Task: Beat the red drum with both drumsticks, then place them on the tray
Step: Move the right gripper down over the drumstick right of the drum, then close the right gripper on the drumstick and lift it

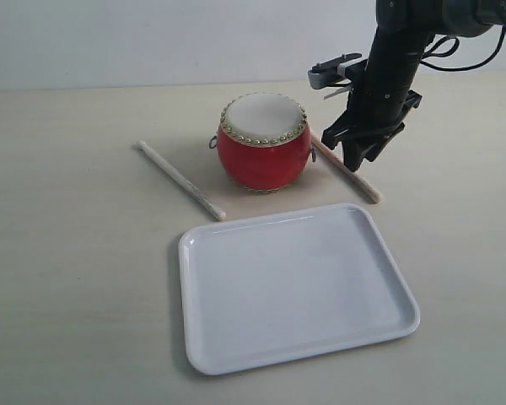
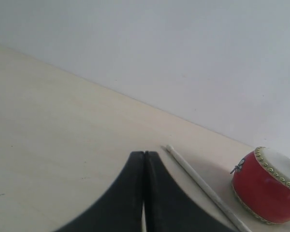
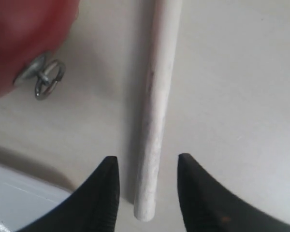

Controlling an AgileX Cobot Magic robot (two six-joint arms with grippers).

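The right hand (image 3: pixel 147 166) stands part open, its two black fingers (image 3: pixel 106 188) either side of the right drumstick (image 3: pixel 157 96), a clear gap between each finger and the wood. It holds nothing. The stick runs straight out between the fingertips and away from the hand, and its rounded end lies back between the fingers, nearer the wrist. Whether the fingertips have reached the bench (image 1: pixel 67 253) I cannot tell.

Off to one side of this hand, beyond the fingertips, is the red drum (image 1: pixel 264 143), upright on the bench, with a small metal ring (image 3: pixel 47 77) hanging from its side towards the stick. The drum is just beside the stick but apart from it. A corner of the white tray (image 1: pixel 295 287) shows on the same side as the drum, back by the wrist.

The left hand (image 2: pixel 145 159) is closed right up, fingers pressed flat together with nothing between them. The left drumstick (image 2: pixel 203 186) lies on the bench well beyond and below its fingertips and a little to one side, slanting away, untouched. The drum stands beyond that stick, further out from the hand on the same side.
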